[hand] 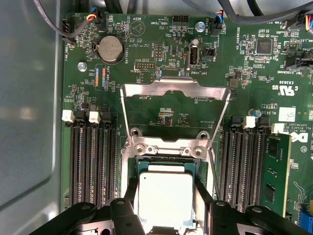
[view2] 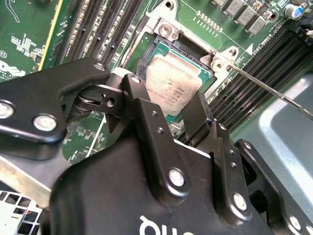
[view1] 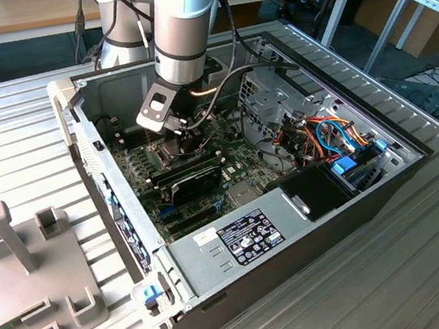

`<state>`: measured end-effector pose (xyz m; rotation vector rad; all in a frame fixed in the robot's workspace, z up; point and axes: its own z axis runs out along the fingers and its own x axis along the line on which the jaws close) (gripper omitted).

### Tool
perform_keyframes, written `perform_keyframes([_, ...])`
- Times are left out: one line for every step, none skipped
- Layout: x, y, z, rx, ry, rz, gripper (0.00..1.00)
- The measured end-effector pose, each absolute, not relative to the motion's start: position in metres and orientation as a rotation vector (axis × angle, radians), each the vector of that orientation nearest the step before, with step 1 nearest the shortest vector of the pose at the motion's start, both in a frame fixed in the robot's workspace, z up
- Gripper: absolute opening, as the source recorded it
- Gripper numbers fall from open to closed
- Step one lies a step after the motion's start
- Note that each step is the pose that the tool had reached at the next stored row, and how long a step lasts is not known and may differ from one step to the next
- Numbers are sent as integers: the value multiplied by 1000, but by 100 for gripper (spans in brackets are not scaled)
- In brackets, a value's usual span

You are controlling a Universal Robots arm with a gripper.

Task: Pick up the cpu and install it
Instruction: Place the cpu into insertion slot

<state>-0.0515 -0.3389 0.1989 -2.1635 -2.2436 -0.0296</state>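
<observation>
The gripper [hand: 166,195] reaches into the case [view1: 90,154], at the far part of the board toward the exterior view's left. Its fingers [hand: 203,193] pinch the cpu [view2: 173,83] by two opposite edges. The cpu lies in or just over the socket [hand: 143,165], I cannot tell which; the frame [hand: 175,87] is swung open. The chip looks light, stiff and thin, with a slick metal top and probably delicate contacts, so its side edges seem the safest hold.
</observation>
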Motion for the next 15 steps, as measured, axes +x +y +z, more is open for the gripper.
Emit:
perform_keyframes([-51, -339, 199, -2164, -2244, -30, 54])
perform_keyframes([-51, -339, 199, -2164, -2244, -30, 54])
perform_keyframes([-51, -339, 199, -2163, -2244, -30, 54])
perform_keyframes([-51, -339, 199, -2164, -2244, -30, 54])
perform_keyframes([-52, -339, 199, -2164, -2243, -30, 54])
perform_keyframes([-52, -339, 199, -2165, -2242, -30, 54])
perform_keyframes([-52, -339, 199, -2169, -2238, -30, 54])
perform_keyframes([-52, -339, 199, -2173, -2235, -30, 54])
perform_keyframes([-51, -339, 199, -2174, -2233, -30, 54])
perform_keyframes([-51, -339, 199, -2174, -2233, -30, 54])
perform_keyframes([-51, -339, 199, -2174, -2233, -30, 54])
perform_keyframes([-51, -339, 199, -2174, -2233, -30, 54])
perform_keyframes([-51, -339, 199, -2174, -2233, -30, 54])
perform_keyframes([-51, -339, 199, -2174, -2233, -30, 54])
perform_keyframes([-51, -339, 199, -2174, -2233, -30, 54])
